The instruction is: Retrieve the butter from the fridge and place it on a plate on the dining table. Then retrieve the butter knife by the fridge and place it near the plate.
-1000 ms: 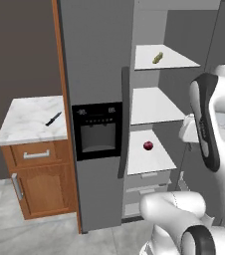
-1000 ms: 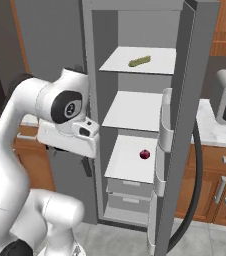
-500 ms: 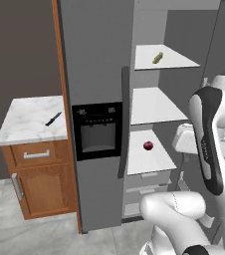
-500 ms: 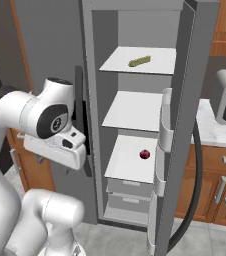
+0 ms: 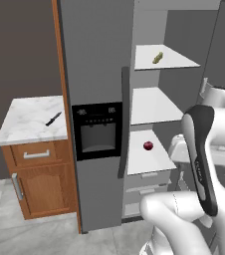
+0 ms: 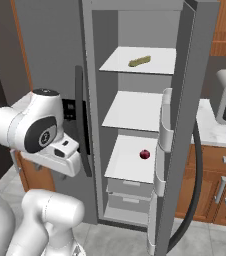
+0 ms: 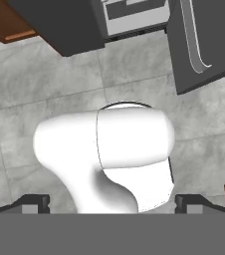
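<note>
While lying alone on the top shelf of the open fridge [image 5: 99, 74], showed as a small yellowish-olive stick: the butter [image 5: 158, 58], untouched. Two shelves lower, sat a small round red fruit [image 5: 148, 145]. Left of the fridge, rested on a marble counter [image 5: 27, 119] over a wooden cabinet [image 5: 42, 177]: the butter knife [image 5: 53, 118]. Pointed down at the grey tiled floor [image 7: 45, 74], well apart from all of these, with fingers [image 7: 32, 203] spread wide and empty: the gripper [image 7: 112, 203].
</note>
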Controlling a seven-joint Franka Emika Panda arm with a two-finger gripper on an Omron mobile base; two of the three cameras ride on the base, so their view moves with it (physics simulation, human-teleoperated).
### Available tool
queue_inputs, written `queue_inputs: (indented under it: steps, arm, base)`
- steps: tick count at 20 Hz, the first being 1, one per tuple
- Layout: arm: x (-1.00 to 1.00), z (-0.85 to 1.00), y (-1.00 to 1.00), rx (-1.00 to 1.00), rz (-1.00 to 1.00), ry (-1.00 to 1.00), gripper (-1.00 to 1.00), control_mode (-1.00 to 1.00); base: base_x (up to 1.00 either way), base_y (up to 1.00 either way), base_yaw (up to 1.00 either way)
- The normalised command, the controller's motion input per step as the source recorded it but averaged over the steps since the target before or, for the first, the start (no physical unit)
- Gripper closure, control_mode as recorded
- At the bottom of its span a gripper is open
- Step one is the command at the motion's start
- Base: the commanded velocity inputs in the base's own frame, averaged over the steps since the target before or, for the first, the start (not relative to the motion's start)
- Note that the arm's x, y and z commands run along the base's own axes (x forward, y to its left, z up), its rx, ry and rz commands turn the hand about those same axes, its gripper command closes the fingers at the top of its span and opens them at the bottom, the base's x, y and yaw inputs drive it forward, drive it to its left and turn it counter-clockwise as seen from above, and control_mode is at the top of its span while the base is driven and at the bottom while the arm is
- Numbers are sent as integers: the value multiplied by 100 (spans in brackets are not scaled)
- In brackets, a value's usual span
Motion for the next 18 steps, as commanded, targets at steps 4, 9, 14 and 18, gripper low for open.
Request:
queue_inputs:
  steps: [4, 9, 14, 18]
  arm:
    - [0, 0, 2, 0, -2, 0, -100, -100]
    - [-9, 0, 0, 0, -13, -1, -100, 100]
    - [0, 0, 0, 0, 0, 0, -100, 100]
    - [0, 0, 0, 0, 0, 0, -100, 100]
  base:
    - [0, 0, 0]
    - [-3, 0, -6]
    - [0, -1, -38]
    - [0, 22, -34]
